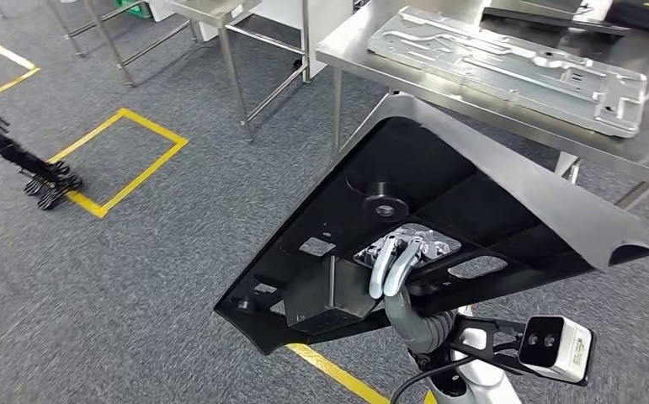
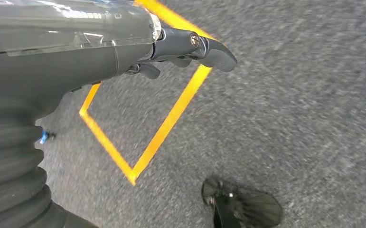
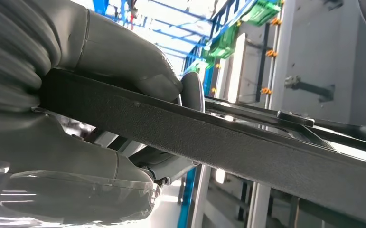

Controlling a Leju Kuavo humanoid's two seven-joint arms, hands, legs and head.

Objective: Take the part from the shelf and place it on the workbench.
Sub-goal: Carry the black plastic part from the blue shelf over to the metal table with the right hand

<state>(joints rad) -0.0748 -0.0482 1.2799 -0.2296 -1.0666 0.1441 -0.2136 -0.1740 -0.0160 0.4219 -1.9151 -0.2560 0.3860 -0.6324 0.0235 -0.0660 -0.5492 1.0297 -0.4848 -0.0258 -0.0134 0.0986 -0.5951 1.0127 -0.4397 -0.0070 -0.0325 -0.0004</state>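
Head view: a large black moulded plastic part (image 1: 438, 202), roughly triangular with ribs and cut-outs on its face, is held tilted in the air above the grey carpet (image 1: 178, 252). It runs from a low corner at 7 o'clock up to a point at 12 o'clock and out to 3 o'clock. The right hand (image 1: 392, 269) grips it at its lower edge, about 6 o'clock of the part; pale fingers (image 1: 378, 268) come through a cut-out and curl down over the face, close together, with the grey thumb in view below the fingertips. The stainless workbench (image 1: 354, 42) stands at 1 o'clock, beyond the part and apart from it, bearing a flat silver metal plate (image 1: 506, 67). Yellow floor tape (image 1: 123, 160) marks a square at 9 o'clock, and a black wheeled stand is at the far 9 o'clock edge beside it.

Left wrist view: the left hand (image 2: 171, 52) holds nothing; its dark fingers (image 2: 214, 52) lie loosely curled, close together, over carpet and a yellow tape square (image 2: 166, 123).

Right wrist view: the part's black textured edge (image 3: 247, 147) crosses from 9 o'clock to 4 o'clock, pinched between the thick grey thumb (image 3: 128, 57) on one face and the fingers (image 3: 76, 152) pressed against the other. Blue racking (image 3: 171, 28) shows blurred behind.
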